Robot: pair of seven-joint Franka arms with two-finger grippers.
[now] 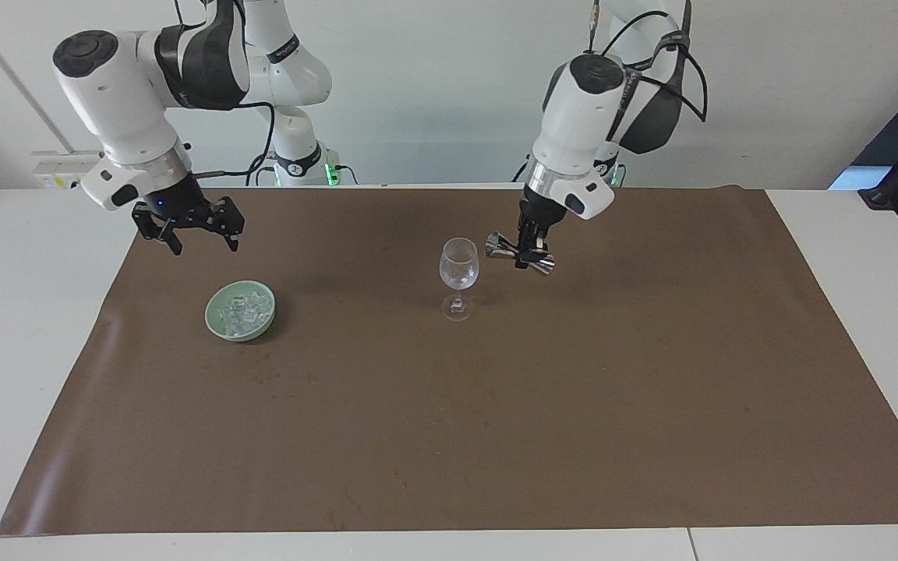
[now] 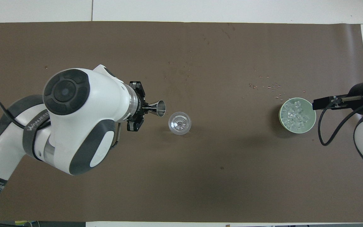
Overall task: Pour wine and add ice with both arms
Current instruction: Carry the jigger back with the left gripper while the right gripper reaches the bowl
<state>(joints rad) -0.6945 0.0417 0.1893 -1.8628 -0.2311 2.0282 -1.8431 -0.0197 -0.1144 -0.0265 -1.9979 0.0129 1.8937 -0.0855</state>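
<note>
A clear stemmed wine glass [image 1: 458, 273] stands upright mid-mat; it also shows in the overhead view [image 2: 179, 123]. My left gripper [image 1: 531, 253] is shut on a metal jigger [image 1: 521, 254], held sideways in the air beside the glass rim, toward the left arm's end. The overhead view shows this gripper [image 2: 146, 108] and the jigger [image 2: 158, 108] apart from the glass. A pale green bowl [image 1: 215, 321] holds the ice [image 1: 245, 312], a heap of small clear cubes [image 2: 296, 114]. My right gripper [image 1: 203, 243] is open and empty, raised over the mat next to the bowl [image 2: 311, 124].
A brown mat [image 1: 496, 405] covers most of the white table [image 1: 28, 312]. Small specks or droplets [image 2: 269, 85] lie on the mat a little farther from the robots than the bowl. The right gripper [image 2: 321, 103] is well above the bowl's rim, off toward the right arm's end.
</note>
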